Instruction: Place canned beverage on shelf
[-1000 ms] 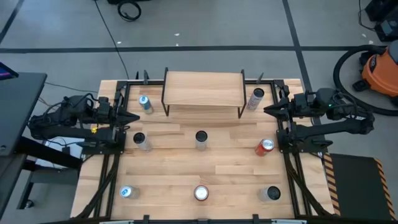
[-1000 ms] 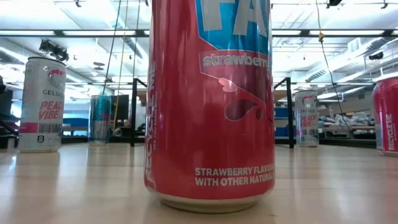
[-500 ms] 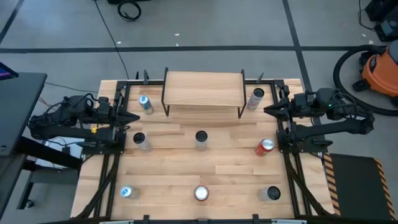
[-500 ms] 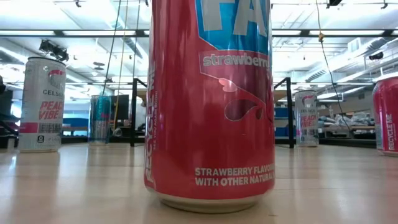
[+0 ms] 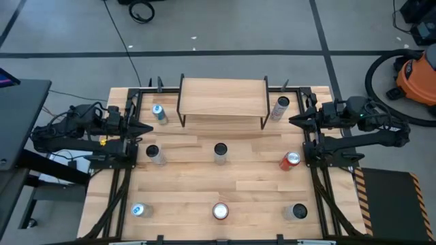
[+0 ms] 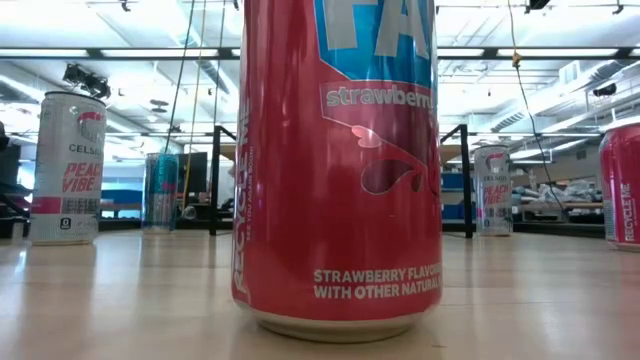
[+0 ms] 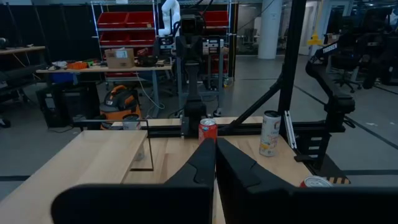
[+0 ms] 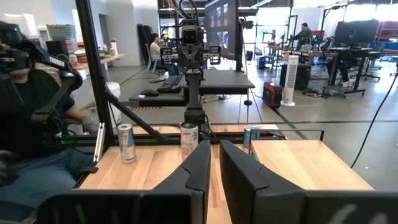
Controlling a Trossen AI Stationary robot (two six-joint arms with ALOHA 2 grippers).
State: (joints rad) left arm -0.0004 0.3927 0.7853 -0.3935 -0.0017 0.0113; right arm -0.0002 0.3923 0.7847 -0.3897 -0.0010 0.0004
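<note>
Nothing has moved since the earlier frame: left gripper (image 5: pixel 146 128) clenched and right gripper (image 5: pixel 293 120) slightly open, both sit empty at mid-left and mid-right, shelf (image 5: pixel 222 96) bare at upper centre. Risk: reaching past crowded cans (image 5: pixel 220 152), an arm could topple one on the worktop (image 5: pixel 252 184)

A red strawberry can (image 6: pixel 338 170) stands upright at centre on the wooden table (image 6: pixel 120 300). At 9 o'clock stands a white can (image 6: pixel 67 168), a teal can (image 6: pixel 160 192) beside it. At 3 o'clock, another red can (image 6: pixel 622 185).
</note>
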